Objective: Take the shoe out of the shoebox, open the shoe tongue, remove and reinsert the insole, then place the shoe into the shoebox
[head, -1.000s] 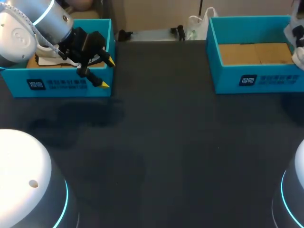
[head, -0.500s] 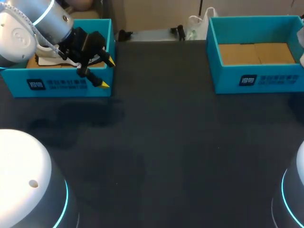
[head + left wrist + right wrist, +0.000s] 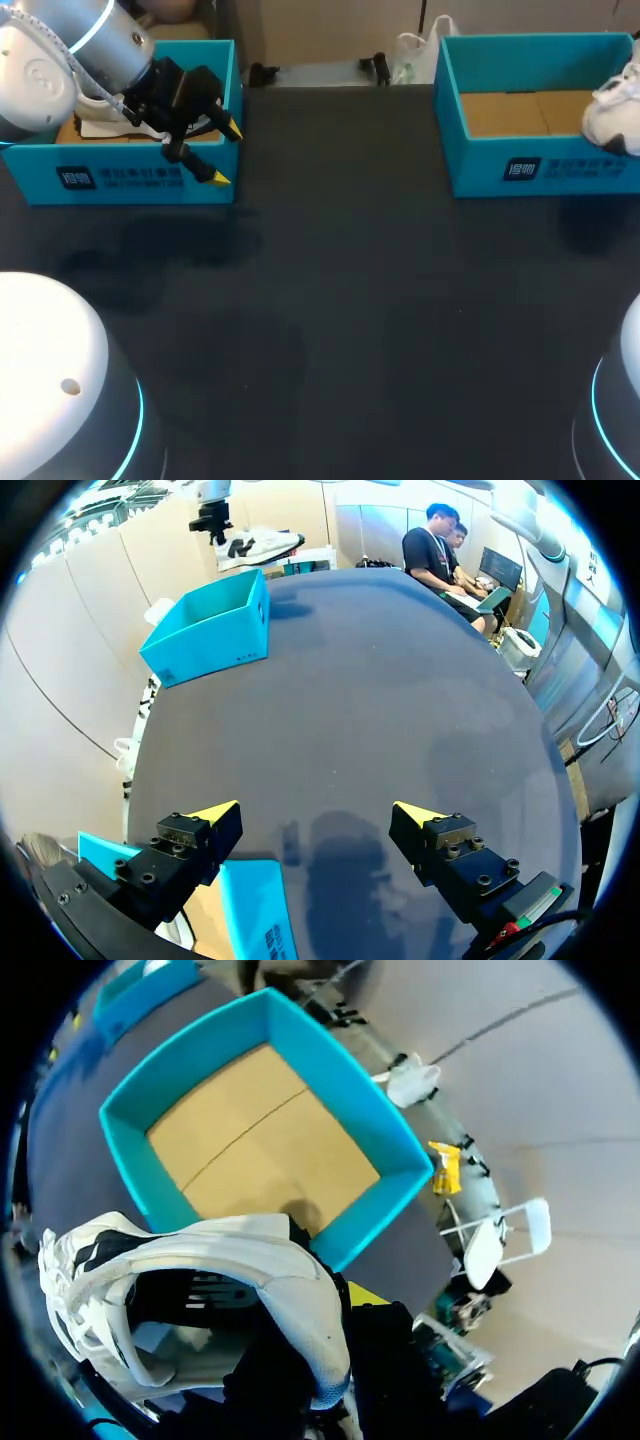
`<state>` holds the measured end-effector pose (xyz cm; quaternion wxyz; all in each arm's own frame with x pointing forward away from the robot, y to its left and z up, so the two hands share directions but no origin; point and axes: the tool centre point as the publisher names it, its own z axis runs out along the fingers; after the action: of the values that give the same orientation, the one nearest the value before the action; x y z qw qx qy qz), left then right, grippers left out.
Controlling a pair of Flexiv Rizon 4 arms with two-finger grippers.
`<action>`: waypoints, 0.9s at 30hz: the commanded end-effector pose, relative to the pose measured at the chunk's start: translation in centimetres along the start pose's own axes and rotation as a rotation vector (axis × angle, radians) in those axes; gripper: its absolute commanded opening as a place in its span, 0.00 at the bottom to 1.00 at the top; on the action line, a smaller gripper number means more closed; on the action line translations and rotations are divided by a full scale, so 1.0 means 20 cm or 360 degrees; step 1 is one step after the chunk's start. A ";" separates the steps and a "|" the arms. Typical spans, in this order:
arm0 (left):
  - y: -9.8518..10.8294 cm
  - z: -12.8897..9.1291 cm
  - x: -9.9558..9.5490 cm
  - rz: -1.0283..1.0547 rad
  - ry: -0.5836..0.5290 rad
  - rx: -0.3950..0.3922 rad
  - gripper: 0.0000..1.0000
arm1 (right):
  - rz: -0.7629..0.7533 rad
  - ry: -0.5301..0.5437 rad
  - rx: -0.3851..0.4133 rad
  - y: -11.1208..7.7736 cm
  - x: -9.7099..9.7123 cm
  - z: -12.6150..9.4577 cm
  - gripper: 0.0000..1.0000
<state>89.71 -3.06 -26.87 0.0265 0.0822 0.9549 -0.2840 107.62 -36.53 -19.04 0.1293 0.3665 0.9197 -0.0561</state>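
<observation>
A white shoe (image 3: pixel 612 112) hangs at the right end of the open blue shoebox (image 3: pixel 500 150), just above its front wall. In the right wrist view my right gripper (image 3: pixel 345 1300) is shut on the heel collar of the shoe (image 3: pixel 200 1290), with the shoebox's bare cardboard floor (image 3: pixel 260 1150) ahead of it. The right gripper itself is outside the head view. My left gripper (image 3: pixel 225 154) stands open and holds nothing at the front right corner of a second blue box (image 3: pixel 130 178). From the left wrist view the left gripper (image 3: pixel 318 815) faces the far shoebox (image 3: pixel 210 630) and the shoe (image 3: pixel 258 545).
The second blue box holds a white shoe (image 3: pixel 100 128) on cardboard. Dark tabletop (image 3: pixel 340 300) stretches between the two boxes. A small black object (image 3: pixel 262 72) and a white bag (image 3: pixel 415 50) lie at the table's far edge.
The shoe has come into the head view from the right, over the shoebox's right end. My left arm has not moved.
</observation>
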 end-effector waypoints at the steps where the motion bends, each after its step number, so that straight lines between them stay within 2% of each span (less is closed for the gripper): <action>1: 0.00 0.00 0.00 0.0000 0.0001 -0.0006 1.00 | 0.0604 -0.0044 -0.0171 -0.04 0.00 -0.02 0.00; 4: 0.00 0.00 0.00 0.0000 0.0001 -0.0006 1.00 | 0.0686 -0.0143 -0.0190 -0.04 0.00 -0.02 0.00; 9: 0.00 0.00 0.00 0.0000 0.0001 -0.0006 1.00 | 0.0860 -0.0212 -0.0044 -0.05 0.00 -0.04 0.00; 16: 0.00 0.00 0.00 0.0000 0.0001 -0.0006 1.00 | 0.1224 -0.0117 0.0239 -0.12 0.02 -0.03 0.00; 17: 0.00 0.00 0.00 0.0000 0.0001 -0.0006 1.00 | 0.1270 -0.0096 0.0224 -0.13 0.03 -0.03 0.00; 24: 0.00 0.00 0.00 0.0000 0.0001 -0.0006 1.00 | 0.1501 0.0043 0.0388 -0.16 0.07 -0.03 0.00; 27: 0.00 0.00 0.00 0.0000 0.0001 -0.0006 1.00 | 0.1550 0.0054 0.0364 -0.16 0.08 -0.04 0.00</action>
<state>89.71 -3.07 -26.87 0.0265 0.0822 0.9549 -0.2840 103.13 -37.68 -19.20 0.1297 0.7167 0.6821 -0.0656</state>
